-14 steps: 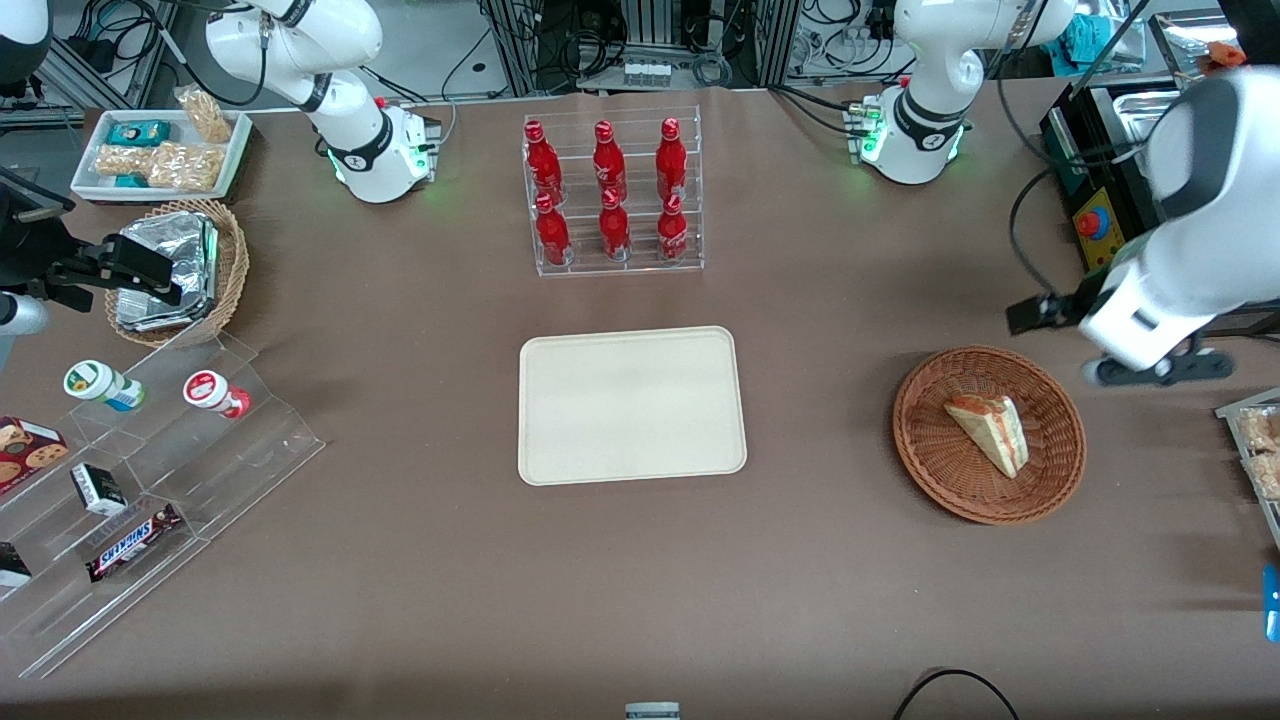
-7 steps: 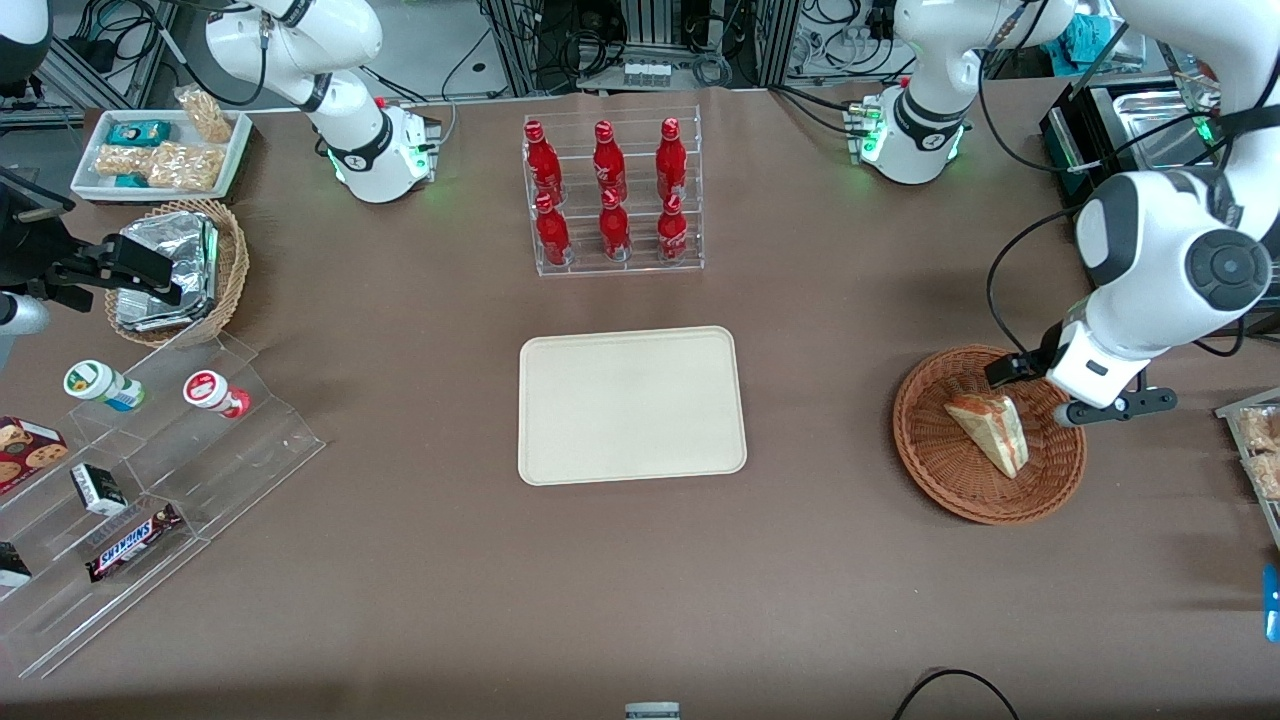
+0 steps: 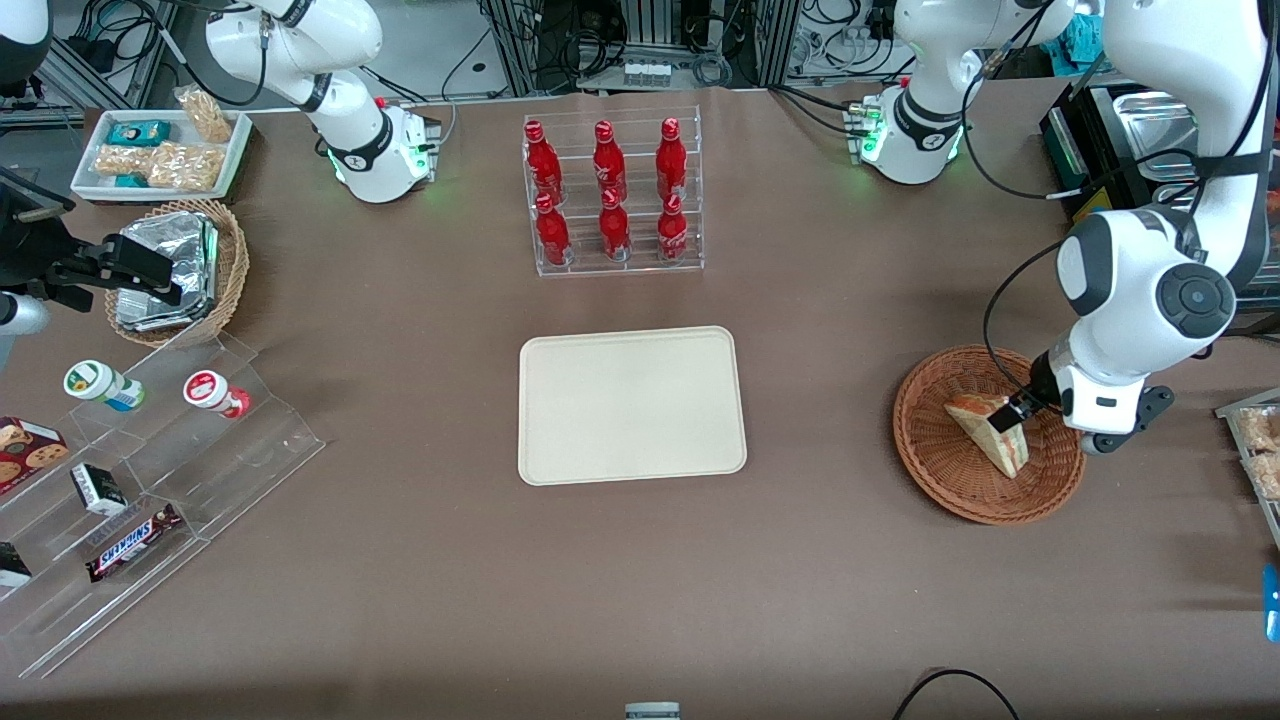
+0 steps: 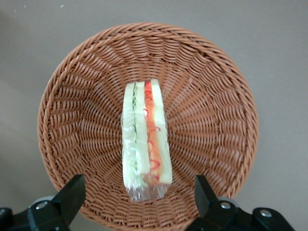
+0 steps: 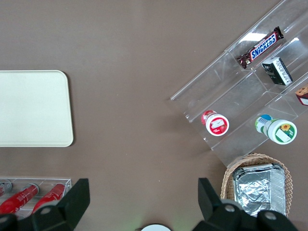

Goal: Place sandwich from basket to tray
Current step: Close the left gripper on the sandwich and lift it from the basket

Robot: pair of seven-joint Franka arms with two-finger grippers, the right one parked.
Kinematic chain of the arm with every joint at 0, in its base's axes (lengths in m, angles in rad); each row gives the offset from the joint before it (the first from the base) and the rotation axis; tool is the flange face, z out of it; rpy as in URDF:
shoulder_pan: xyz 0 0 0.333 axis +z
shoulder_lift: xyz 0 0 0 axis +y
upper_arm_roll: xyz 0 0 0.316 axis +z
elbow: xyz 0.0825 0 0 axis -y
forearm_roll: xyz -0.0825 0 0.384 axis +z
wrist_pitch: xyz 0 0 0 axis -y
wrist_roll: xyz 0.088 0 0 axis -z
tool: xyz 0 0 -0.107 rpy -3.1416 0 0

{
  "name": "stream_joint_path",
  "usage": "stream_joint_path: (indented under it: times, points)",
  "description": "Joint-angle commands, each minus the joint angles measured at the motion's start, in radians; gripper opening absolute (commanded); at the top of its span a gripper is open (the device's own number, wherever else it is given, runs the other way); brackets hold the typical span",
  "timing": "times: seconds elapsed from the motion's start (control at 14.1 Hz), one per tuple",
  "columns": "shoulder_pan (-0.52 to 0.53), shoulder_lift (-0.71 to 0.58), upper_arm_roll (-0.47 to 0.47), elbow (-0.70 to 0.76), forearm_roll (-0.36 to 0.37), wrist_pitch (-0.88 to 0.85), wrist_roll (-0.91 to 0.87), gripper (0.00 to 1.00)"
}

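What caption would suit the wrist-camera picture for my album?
Open gripper poised above a wrapped sandwich lying in a wicker basket.

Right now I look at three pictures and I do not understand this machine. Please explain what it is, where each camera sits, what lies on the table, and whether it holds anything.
These are two white robot arms at a brown table. One picture looks at them from the front; the other two come from cameras on each arm's wrist. The working arm's hand is still well above the sandwich in the basket, open, on its way down. It holds nothing yet. Its wrist camera looks straight down on the sandwich. The tray, where the sandwich should go, lies mid-table. Also on the table are a rack of red bottles, snacks on clear steps and a foil-packet basket.
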Motion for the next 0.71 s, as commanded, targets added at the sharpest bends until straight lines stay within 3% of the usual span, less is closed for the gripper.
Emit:
stream_joint_path:
  times: [0.0, 0.21, 0.28, 0.35, 0.42, 0.49, 0.64]
  points:
    - [0.006, 0.066, -0.003, -0.001, -0.004, 0.087, -0.066, 1.00]
    - [0.009, 0.117, -0.003, -0.001, -0.004, 0.121, -0.142, 0.98]
    - [0.009, 0.117, -0.003, -0.010, -0.004, 0.115, -0.150, 0.87]
    - [0.009, 0.109, -0.003, -0.031, -0.003, 0.113, -0.153, 0.56]
    - [0.009, 0.101, -0.003, -0.036, -0.001, 0.110, -0.153, 0.16]
    - [0.007, 0.089, -0.003, -0.031, 0.000, 0.078, -0.146, 0.08]
    - [-0.007, 0.063, -0.006, 0.016, 0.011, -0.088, -0.139, 0.06]
